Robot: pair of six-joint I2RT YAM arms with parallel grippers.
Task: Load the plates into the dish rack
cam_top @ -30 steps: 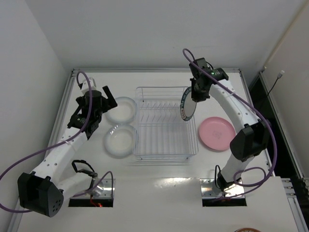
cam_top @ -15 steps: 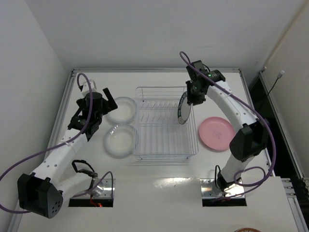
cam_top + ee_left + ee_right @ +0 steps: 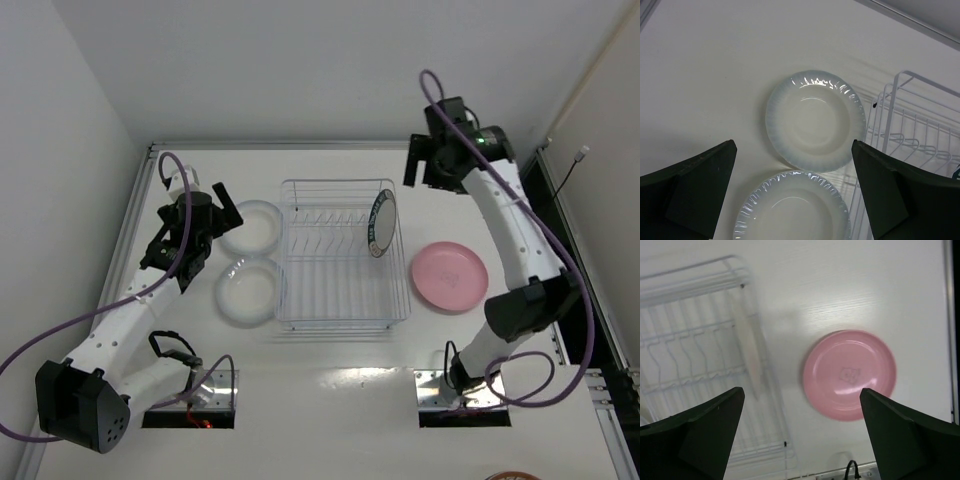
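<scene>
The white plate with a dark patterned rim [image 3: 381, 222] stands on edge in the right end of the dish rack [image 3: 340, 300], free of any gripper. My right gripper [image 3: 424, 165] hangs open above and behind it, at the back right. The right wrist view shows that plate edge-on [image 3: 749, 355] in the rack [image 3: 695, 282] and the pink plate [image 3: 850, 374] flat on the table between my open fingers [image 3: 801, 390]. Two translucent plates [image 3: 250, 226] [image 3: 249, 291] lie left of the rack. My left gripper [image 3: 205, 192] hovers open over them [image 3: 815, 120] [image 3: 790, 210].
The pink plate [image 3: 450, 277] lies on the table right of the rack. The rack's left wall [image 3: 891, 107] stands close beside the two translucent plates. Raised rails border the table at the left, back and right.
My right gripper opened and let go of the patterned plate, which now stands in the rack; the gripper rose and drew back to the right. The left arm stayed put.
</scene>
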